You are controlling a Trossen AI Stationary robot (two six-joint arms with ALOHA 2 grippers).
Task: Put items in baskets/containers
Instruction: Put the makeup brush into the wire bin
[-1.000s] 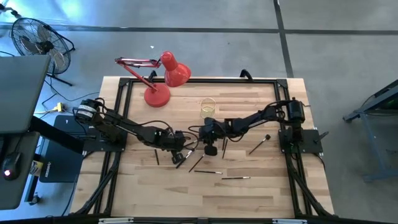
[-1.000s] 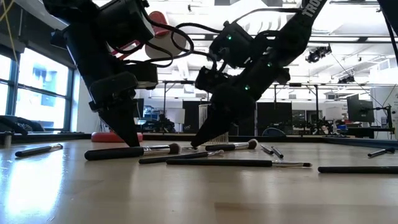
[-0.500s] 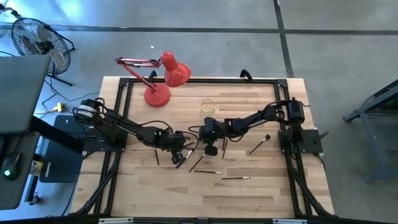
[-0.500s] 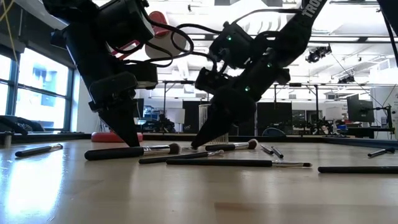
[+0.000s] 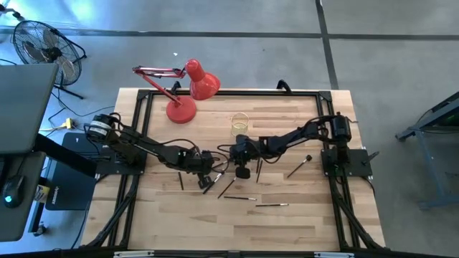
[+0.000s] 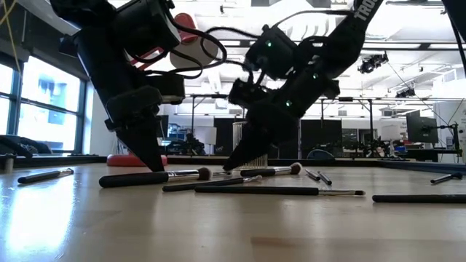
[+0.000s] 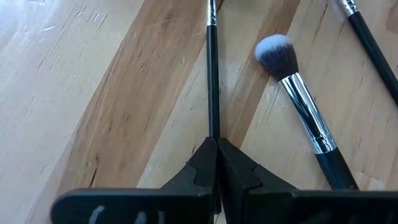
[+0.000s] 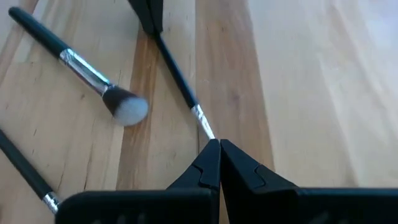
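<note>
Brushes lie scattered across the middle of the wooden table [image 5: 301, 208] in the high view, with the gold wire basket empty just behind the 2 arms and a red lamp [image 5: 188, 92] further back. We see the left gripper [image 5: 209, 169] and right gripper [image 5: 242, 163] meeting low over 1 thin brush [image 5: 228, 188]. In the low view both sets of fingers taper to the tabletop beside a fluffy-tipped brush [image 6: 153, 177]. The left wrist view shows the left fingers pinched on the dark handle of the thin brush [image 7: 211, 74]; the right wrist view shows the right fingers closed at its metal ferrule end [image 8: 202, 121]. We judge these brushes light, stiff and slick, prone to roll; mid-handle seems the safest hold.
</note>
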